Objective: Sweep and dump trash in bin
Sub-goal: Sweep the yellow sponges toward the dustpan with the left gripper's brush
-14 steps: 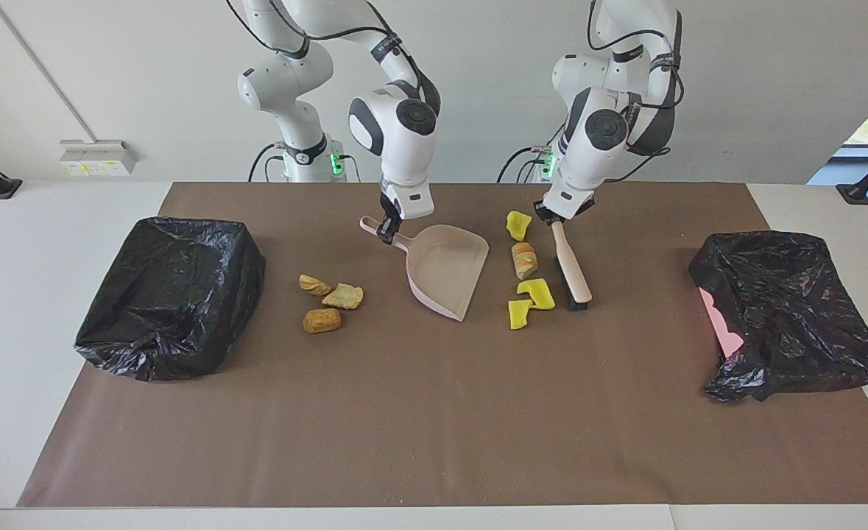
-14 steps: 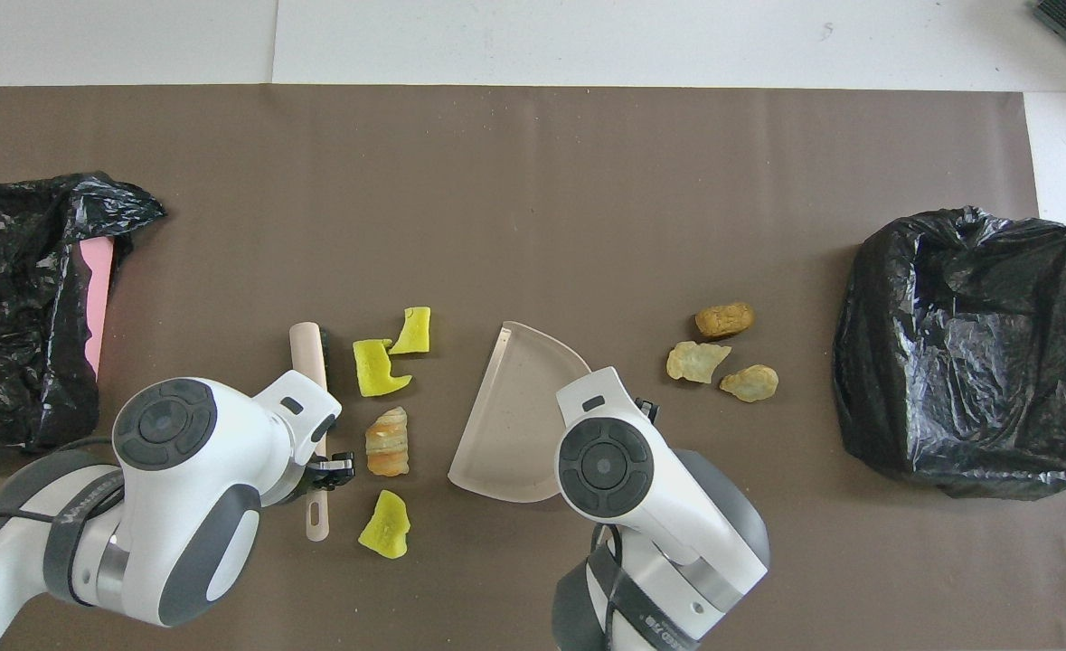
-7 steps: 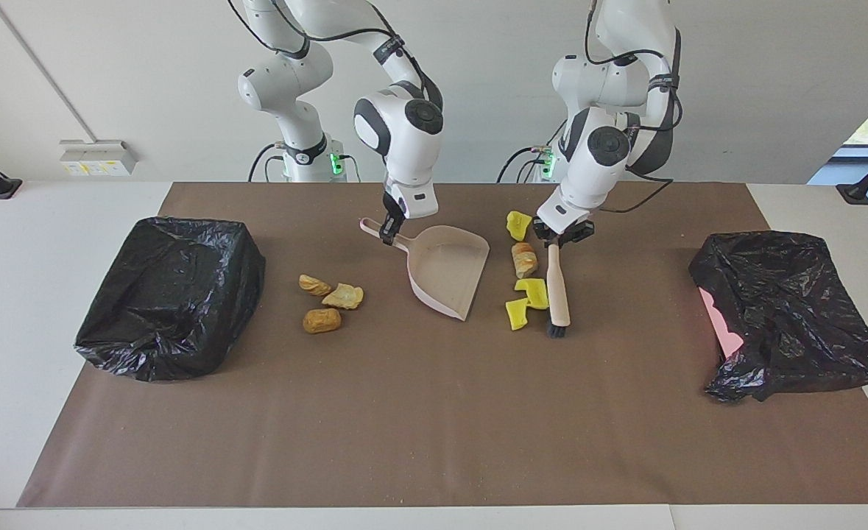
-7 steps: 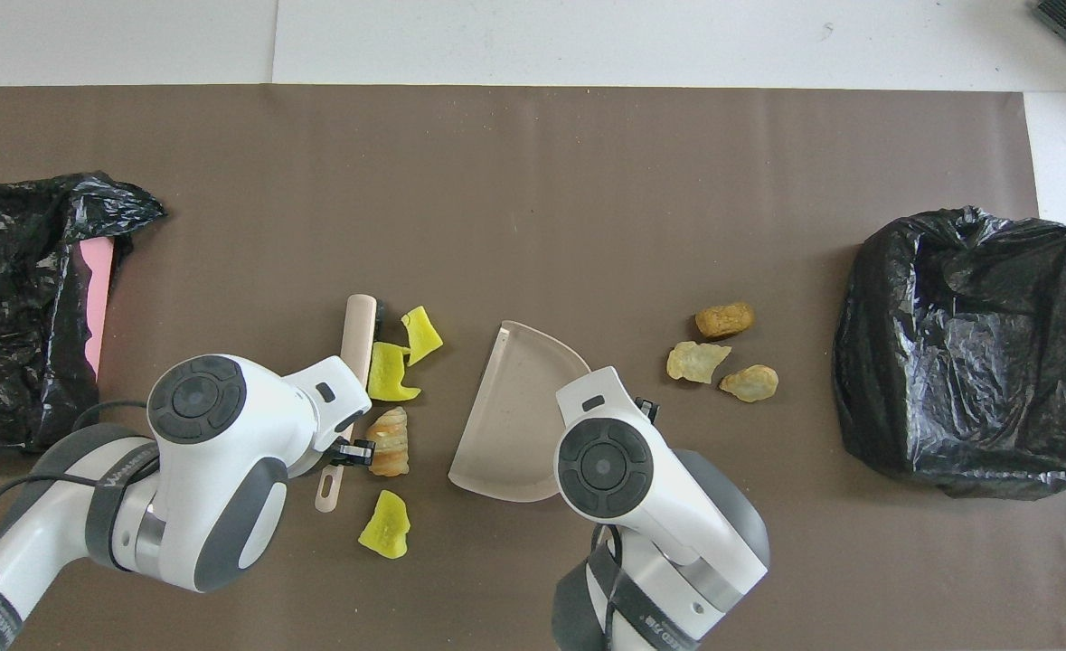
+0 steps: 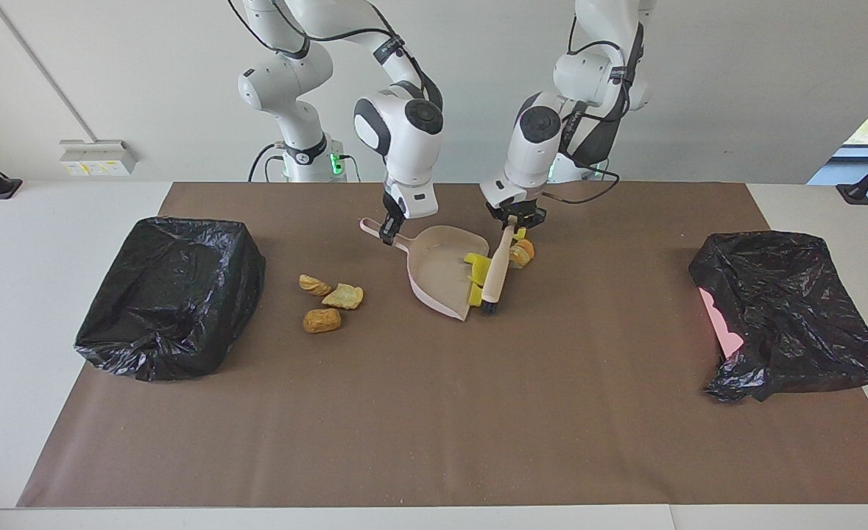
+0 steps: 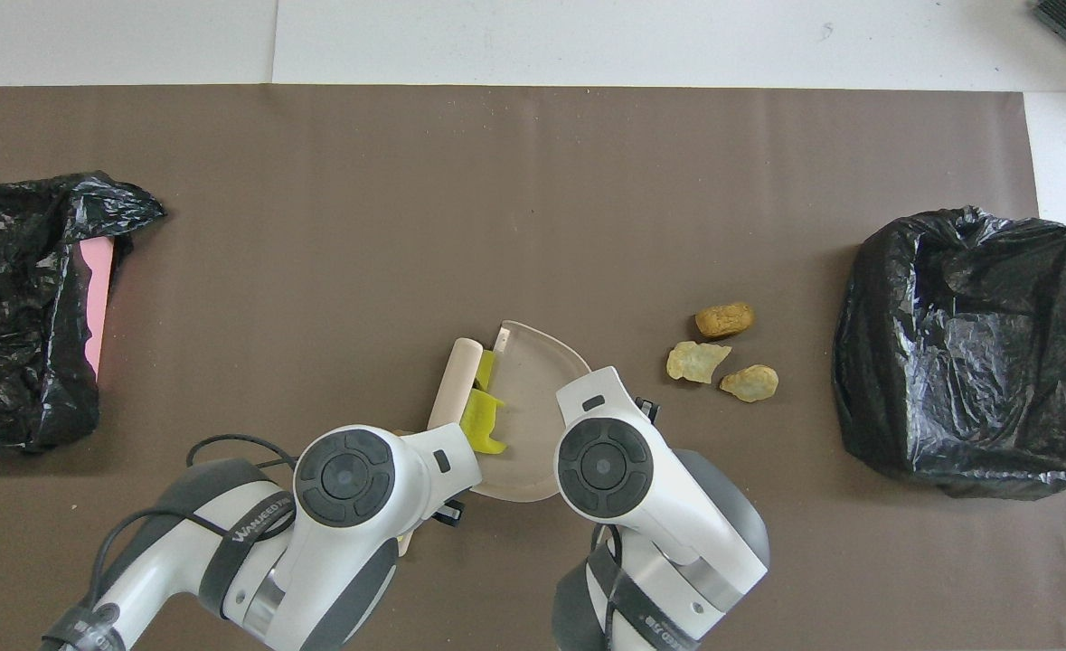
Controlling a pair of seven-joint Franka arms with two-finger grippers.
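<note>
**First sweep at the pan's lip; nothing dumped yet**

The brown mat (image 5: 434,412) covers most of the table, with a black-lined bin (image 5: 172,294) at the right arm's end and a second, slumped black bag (image 5: 787,309) with a pink edge at the left arm's end. Neither shows any trash in it, so the dumping appears not yet begun.

Between them, near the robots, sits the dustpan (image 5: 445,269), its open mouth turned toward the left arm's end. The right gripper (image 5: 387,234) is pinched on the pan's handle and steadies it. The left gripper (image 5: 509,221) is clamped on the brush (image 5: 494,276), whose head stands right against the pan's mouth.

Of the trash, two of the three yellow chunks (image 6: 481,418) are bunched at the pan's lip, pressed between brush and pan, at least one lying on the pan floor. One tan bread-like piece (image 5: 522,252) lies just beside the brush handle, toward the left arm's end, seemingly missed by the stroke. The three tan pieces (image 5: 327,300) lie untouched on the mat between pan and bin.

By my judgement the task is early: one pile half gathered, two pieces to catch, another pile and the dump all left.
</note>
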